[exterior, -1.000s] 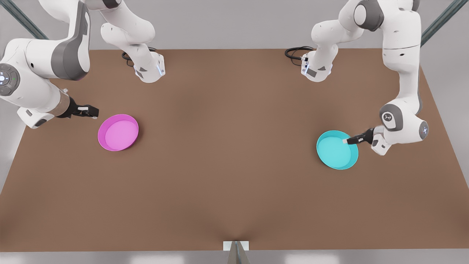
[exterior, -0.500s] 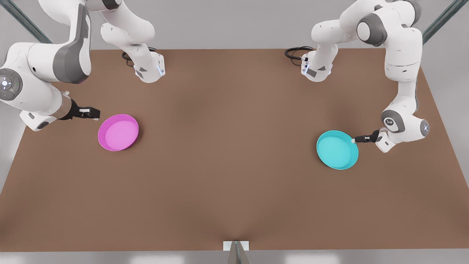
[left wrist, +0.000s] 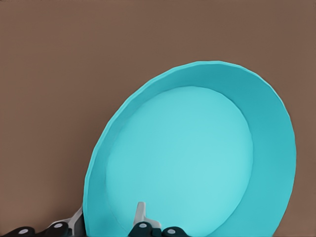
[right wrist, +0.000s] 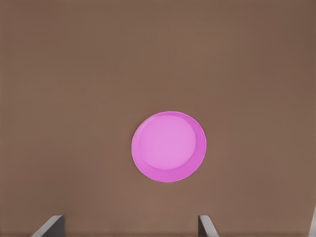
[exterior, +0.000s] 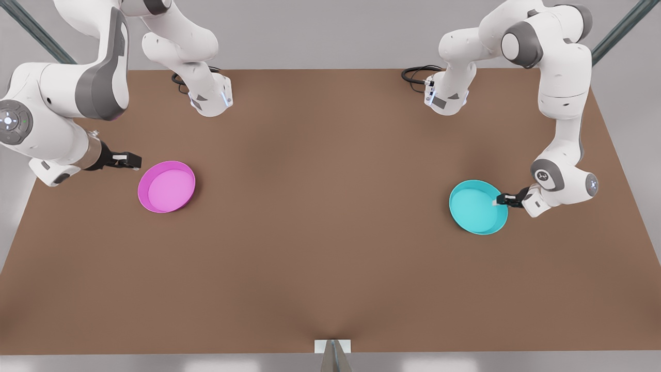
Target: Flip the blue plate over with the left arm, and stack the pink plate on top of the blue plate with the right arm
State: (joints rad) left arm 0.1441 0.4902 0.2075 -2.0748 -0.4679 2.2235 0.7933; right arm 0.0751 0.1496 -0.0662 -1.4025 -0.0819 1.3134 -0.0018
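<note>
The blue plate lies on the brown table, open side up, far over toward the front view's right edge of the tabletop, and the left gripper is at its rim on the side facing that edge. In the left wrist view one finger stands inside the dish against the inner wall while the other sits just outside the wall, so the jaws are narrowed onto the rim of the blue plate (the plate looks slightly tipped in that view, though whether its near edge has left the table cannot be told). Well apart from the blue plate, across the width of the table toward the front view's left, the pink plate rests flat with its paler inside facing up. The right gripper hangs near the pink plate, on the side away from the blue plate, not touching it. In the right wrist view the pink plate lies on bare table beyond the fingertips, which stand wide apart with nothing between them.
</note>
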